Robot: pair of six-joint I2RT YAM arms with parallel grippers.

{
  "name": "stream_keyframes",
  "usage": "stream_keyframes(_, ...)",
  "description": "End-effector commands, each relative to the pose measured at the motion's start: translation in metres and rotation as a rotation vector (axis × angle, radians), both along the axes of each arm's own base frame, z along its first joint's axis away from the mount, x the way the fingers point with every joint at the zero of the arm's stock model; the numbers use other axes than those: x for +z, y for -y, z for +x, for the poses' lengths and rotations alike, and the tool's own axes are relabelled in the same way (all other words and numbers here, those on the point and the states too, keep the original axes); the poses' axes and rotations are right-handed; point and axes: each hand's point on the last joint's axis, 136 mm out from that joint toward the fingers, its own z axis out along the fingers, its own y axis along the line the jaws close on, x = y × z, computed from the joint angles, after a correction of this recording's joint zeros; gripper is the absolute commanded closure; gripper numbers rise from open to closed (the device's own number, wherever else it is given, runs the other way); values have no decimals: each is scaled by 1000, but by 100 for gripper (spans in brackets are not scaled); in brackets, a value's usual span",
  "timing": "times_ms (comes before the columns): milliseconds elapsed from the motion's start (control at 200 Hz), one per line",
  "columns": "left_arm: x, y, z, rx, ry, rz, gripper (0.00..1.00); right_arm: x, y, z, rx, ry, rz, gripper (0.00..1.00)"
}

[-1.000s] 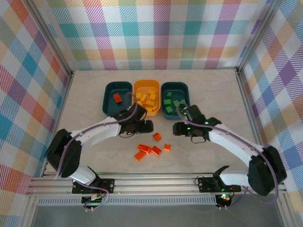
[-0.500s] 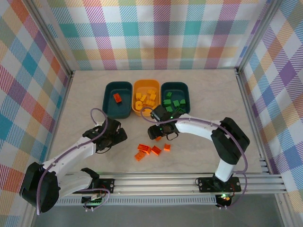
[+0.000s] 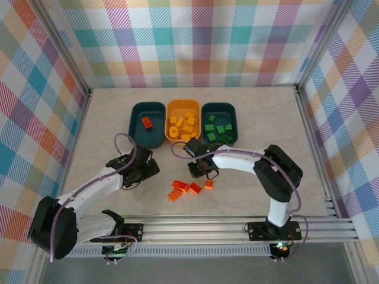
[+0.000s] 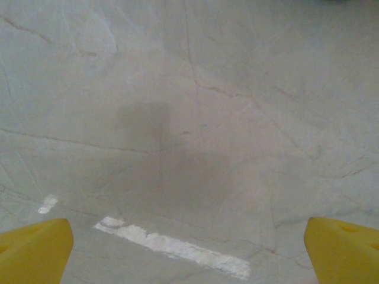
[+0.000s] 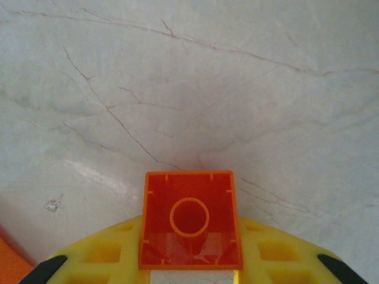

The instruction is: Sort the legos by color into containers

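We are clenching our right hand [image 3: 200,170], open a moment ago, on an orange brick [image 5: 190,219] (left tub [image 3: 153,137] next); left hand [image 3: 137,171] is hanging released.

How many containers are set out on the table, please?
3, side by side in a row: the left teal tub, the yellow-orange tub in the middle, and the right teal tub. None seems hidden.
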Motion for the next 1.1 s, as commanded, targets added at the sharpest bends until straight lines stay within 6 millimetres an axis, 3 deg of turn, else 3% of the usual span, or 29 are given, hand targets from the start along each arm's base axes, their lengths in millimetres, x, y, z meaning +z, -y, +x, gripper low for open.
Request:
stream_keyframes(0,12,-8,8,46,8,-34,0,35,-14,16,4,96,68,74)
stream_keyframes(165,8,-39,10,237,-8,-163,0,82,-56,45,46,193,194,75)
stream_keyframes(280,0,-51,4,339,-34,-243,0,104,-94,72,76,244,264,76)
stream_keyframes(390,-1,-53,-3,355,-47,-263,0,112,-125,99,81,262,338,76)
stream_keyframes(585,-2,-52,-17,333,-57,-270,0,104,-171,128,131,249,380,75)
stream_keyframes(780,-4,-49,-24,314,-63,-284,0,89,-187,148,131,224,361,74)
stream_keyframes(825,-4,-49,-24,313,-61,-288,0,90,-189,150,135,224,359,69)
stream_keyframes(840,-4,-48,-24,310,-58,-290,0,89,-189,150,136,221,354,62)
stream_keyframes(895,0,-46,-22,300,-46,-303,0,98,-189,150,137,229,354,45)
stream_keyframes(1095,14,-31,-11,222,15,-380,0,152,-177,137,148,298,428,37)
